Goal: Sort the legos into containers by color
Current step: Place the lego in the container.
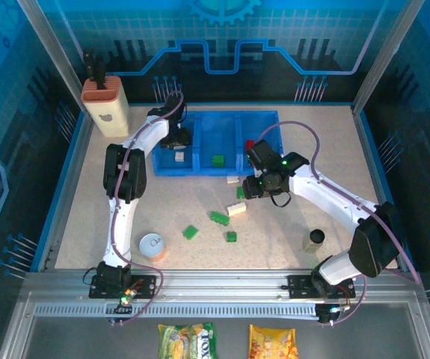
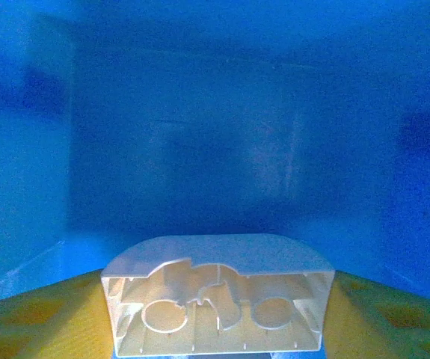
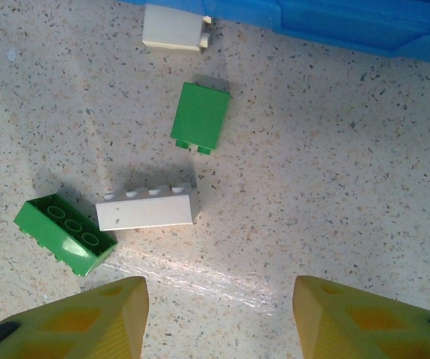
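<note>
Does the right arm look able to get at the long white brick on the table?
Probably yes: the right pincer is open, and the long white brick lies just ahead with nothing over it, though a green brick crowds one end.

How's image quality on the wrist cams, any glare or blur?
Left wrist: heavy blue cast inside the tray, walls hazy, cream brick sharp. Right wrist: crisp, a glare streak on the table by the right gripper, soft shadow beside the white brick.

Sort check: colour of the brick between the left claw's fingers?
Cream-white brick; left wrist view shows it best.
</note>
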Controlling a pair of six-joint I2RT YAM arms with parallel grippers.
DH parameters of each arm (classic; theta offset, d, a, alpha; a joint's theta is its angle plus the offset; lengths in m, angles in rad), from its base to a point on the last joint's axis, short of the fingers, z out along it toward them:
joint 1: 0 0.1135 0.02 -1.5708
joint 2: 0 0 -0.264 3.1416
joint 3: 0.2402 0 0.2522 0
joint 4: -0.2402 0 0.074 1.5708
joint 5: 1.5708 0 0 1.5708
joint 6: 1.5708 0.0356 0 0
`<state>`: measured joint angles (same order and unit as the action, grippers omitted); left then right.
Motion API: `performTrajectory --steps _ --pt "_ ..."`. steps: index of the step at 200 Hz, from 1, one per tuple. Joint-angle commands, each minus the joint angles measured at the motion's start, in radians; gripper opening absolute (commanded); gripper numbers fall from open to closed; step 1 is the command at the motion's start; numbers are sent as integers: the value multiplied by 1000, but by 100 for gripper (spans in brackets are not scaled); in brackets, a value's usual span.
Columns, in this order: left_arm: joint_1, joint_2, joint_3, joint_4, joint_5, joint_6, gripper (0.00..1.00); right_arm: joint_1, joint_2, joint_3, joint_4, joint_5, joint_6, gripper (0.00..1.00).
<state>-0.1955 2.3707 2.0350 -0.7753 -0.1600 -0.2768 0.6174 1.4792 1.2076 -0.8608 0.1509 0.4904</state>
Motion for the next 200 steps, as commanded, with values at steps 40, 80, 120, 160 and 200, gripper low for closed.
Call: performTrajectory --steps 40,80,120,160,200 --pt "7 -28 26 -34 13 28 70 40 12 -2 -23 22 28 55" --pt "5 -56 22 -45 32 20 75 55 24 8 -26 29 33 55" --pt "6 -105 4 -61 43 17 75 68 41 12 -20 33 45 56" --pt "5 -182 -34 -82 72 6 75 98 66 25 -15 36 53 56" --pt "7 -302 -155 -64 99 7 75 153 121 59 -16 36 64 56"
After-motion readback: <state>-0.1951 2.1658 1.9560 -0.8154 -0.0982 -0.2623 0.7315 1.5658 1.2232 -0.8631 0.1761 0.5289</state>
